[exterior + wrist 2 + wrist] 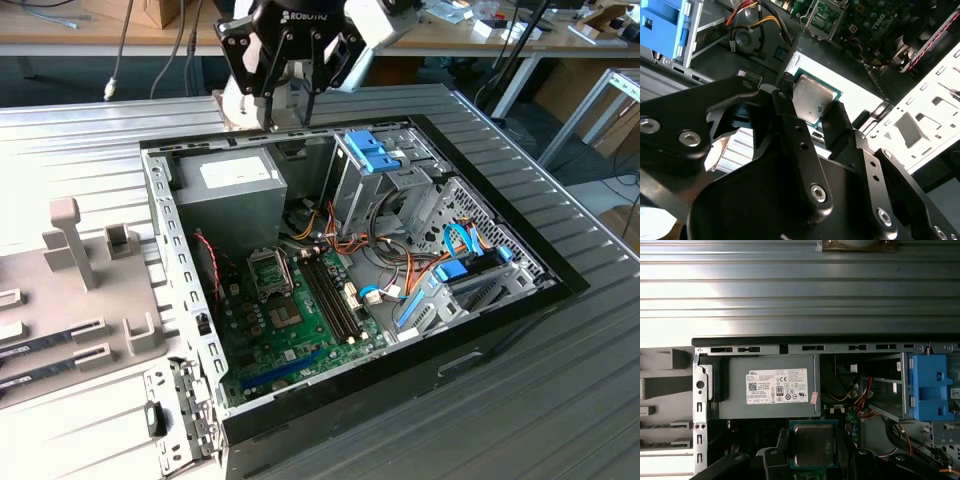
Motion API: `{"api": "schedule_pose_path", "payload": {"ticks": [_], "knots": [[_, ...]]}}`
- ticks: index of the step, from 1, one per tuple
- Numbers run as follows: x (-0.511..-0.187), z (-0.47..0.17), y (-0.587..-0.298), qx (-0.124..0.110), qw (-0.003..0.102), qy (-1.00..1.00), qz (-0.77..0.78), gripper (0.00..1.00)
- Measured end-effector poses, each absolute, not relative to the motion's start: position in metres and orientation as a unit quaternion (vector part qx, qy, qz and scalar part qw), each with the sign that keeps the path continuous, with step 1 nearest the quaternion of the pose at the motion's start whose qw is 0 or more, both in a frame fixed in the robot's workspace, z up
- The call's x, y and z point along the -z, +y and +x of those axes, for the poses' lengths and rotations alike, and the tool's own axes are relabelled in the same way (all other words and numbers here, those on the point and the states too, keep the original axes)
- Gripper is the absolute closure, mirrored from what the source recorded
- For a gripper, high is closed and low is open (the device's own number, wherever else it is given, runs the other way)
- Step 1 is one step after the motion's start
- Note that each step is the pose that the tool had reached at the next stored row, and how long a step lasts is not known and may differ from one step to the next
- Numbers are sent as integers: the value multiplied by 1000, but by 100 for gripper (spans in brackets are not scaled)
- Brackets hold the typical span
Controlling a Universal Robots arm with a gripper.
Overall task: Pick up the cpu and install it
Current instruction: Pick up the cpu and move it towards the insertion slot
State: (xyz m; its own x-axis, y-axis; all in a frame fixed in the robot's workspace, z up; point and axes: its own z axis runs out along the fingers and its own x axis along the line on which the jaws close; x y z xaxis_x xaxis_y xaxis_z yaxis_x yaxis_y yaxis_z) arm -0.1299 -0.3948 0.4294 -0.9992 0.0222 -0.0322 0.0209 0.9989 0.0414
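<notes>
You have the gripper clenched on the cpu by two opposite edges, over the power supply at the case edge; I judge it light, stiff, smooth-topped and fragile underneath.

Cpu half covered, arm cropped

In the second wrist view the black fingers cover part of the cpu. In the exterior view the picture's upper edge cuts off the gripper above its fingers, and the motherboard socket can be seen to be empty.
</notes>
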Motion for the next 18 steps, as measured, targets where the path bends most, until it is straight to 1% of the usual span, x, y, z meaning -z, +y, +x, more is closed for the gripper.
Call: {"api": "schedule_pose_path", "payload": {"ticks": [18], "knots": [[-428,-102,-395,-21,16,1000,11,53]]}}
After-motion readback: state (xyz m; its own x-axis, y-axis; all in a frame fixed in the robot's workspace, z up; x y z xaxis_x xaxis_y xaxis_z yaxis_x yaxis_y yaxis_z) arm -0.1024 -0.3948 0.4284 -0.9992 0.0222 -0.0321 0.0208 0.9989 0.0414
